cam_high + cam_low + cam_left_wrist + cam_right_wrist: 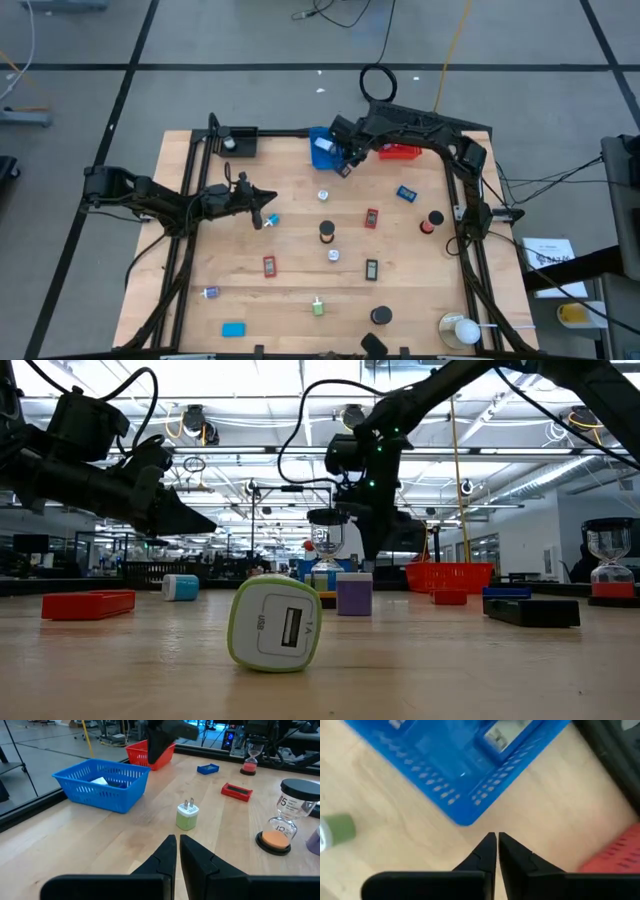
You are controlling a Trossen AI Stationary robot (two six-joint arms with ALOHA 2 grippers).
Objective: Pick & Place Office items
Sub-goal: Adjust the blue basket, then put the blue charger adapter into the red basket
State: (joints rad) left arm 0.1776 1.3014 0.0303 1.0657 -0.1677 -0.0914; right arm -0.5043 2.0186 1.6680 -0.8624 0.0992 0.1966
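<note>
Several small office items lie scattered on the wooden table (300,280): a green-and-white plug (187,816), red blocks (372,218) (269,265), a blue block (405,194) and a green-and-white charger (275,625). My left gripper (268,207) is shut and holds nothing; it hovers left of the table's middle and points at the plug (323,196). My right gripper (346,168) is also shut and holds nothing, above the table by the blue bin's (322,150) near right corner. In the right wrist view its fingertips (496,838) stand just outside the bin's corner (465,817).
A red bin (400,152) stands right of the blue one, and a black bin (238,142) sits at the far left. An hourglass with an orange base (287,815) is near the plug. A white round object in a clear holder (460,330) sits at the near right corner.
</note>
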